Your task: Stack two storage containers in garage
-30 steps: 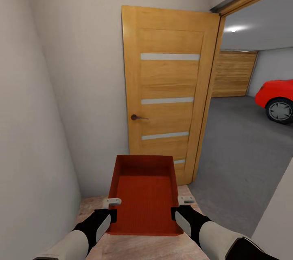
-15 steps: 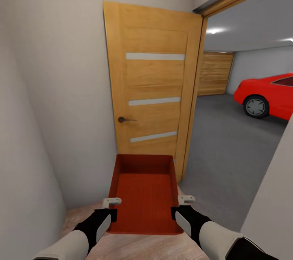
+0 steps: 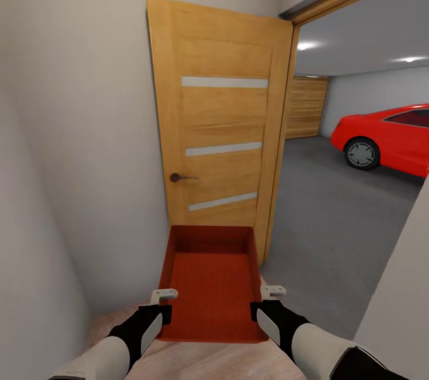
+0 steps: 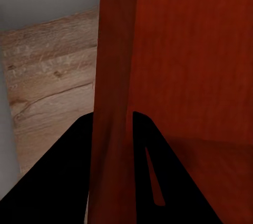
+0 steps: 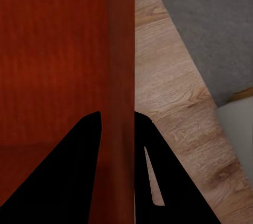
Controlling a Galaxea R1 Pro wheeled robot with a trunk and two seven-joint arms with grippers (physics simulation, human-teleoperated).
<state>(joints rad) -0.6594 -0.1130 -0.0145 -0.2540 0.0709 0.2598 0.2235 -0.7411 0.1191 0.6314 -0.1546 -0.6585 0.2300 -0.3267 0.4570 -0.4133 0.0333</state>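
Bin (image 3: pixel 211 285) held up in front of the robot, above wood flooring (image 3: pixel 196 362), at the doorway to the garage. Left gripper (image 3: pixel 156 308) clamped on bin's left wall (image 4: pixel 113 103), one finger each side. Right gripper (image 3: pixel 268 307) clamped on right wall (image 5: pixel 122 76) the same way. Bin empty, level, long axis pointing ahead. Wood door (image 3: pixel 217 130) stands open just beyond bin. Grey garage floor (image 3: pixel 339 213) to the right, red car (image 3: pixel 387 139) far back.

I see a matt ribbed plastic container (image 3: pixel 211 285), a grained satin wood door (image 3: pixel 220 130), rough grey floor (image 3: pixel 333 213), and a glossy car (image 3: pixel 387 136).
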